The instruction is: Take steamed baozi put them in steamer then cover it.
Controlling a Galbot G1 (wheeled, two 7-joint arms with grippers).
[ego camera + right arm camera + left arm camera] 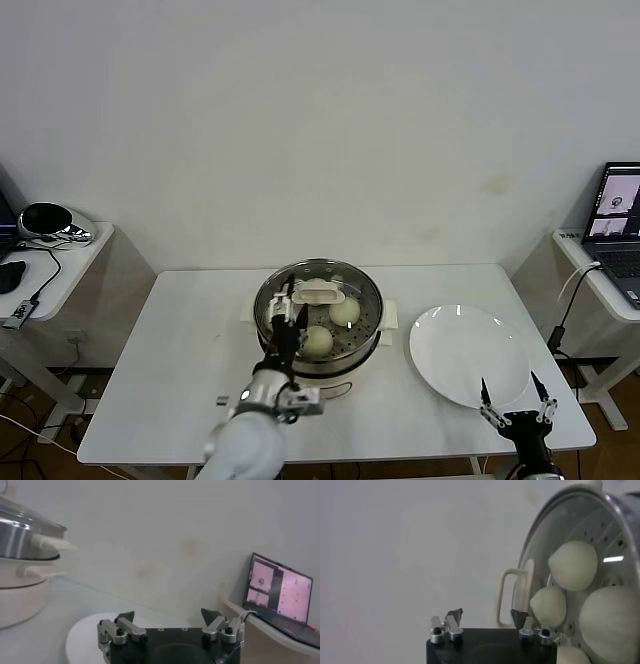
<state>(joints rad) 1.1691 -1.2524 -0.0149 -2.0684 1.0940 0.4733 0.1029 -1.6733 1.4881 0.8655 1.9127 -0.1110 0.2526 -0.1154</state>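
Note:
The steamer (345,368) stands mid-table with the cover (300,276) resting on it, its cream handle (318,292) at centre. Steamed baozi (345,310) (317,342) show through the glass. My left gripper (287,306) hovers open over the cover's left part, just beside the handle and holding nothing. In the left wrist view the left gripper (487,615) has one fingertip at the handle (512,597), with several baozi (573,565) under the glass. My right gripper (515,396) (168,614) waits open and empty at the table's front right.
An empty white plate (468,352) (85,635) lies right of the steamer (20,540), just behind the right gripper. A side table with a laptop (620,215) (280,592) stands to the right. Another side table (60,265) with cables stands to the left.

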